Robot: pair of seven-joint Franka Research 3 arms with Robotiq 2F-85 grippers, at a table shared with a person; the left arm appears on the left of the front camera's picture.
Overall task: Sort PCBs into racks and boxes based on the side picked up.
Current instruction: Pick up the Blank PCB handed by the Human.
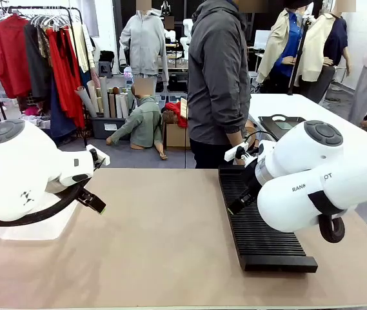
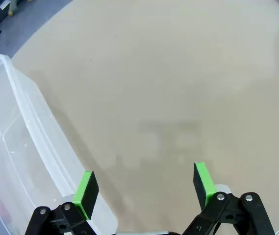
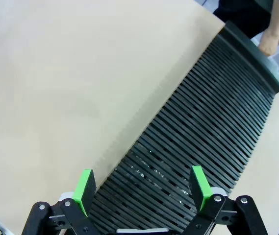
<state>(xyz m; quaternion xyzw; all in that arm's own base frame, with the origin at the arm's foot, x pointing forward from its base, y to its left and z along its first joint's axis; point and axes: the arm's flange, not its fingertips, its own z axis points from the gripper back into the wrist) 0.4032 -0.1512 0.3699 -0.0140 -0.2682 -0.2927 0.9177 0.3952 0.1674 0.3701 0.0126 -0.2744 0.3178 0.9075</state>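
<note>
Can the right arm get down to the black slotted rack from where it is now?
Probably yes. The right gripper hangs open above the rack, and nothing lies between the two. The person's hand is at the rack's far end, well away from the gripper.

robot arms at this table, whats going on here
Nothing is being handled right now. The left gripper hangs open and empty over the table beside the clear tub; the right gripper, also open and empty, hangs over the black slotted rack. A person stands at the rack's far end, one hand near it.
</note>
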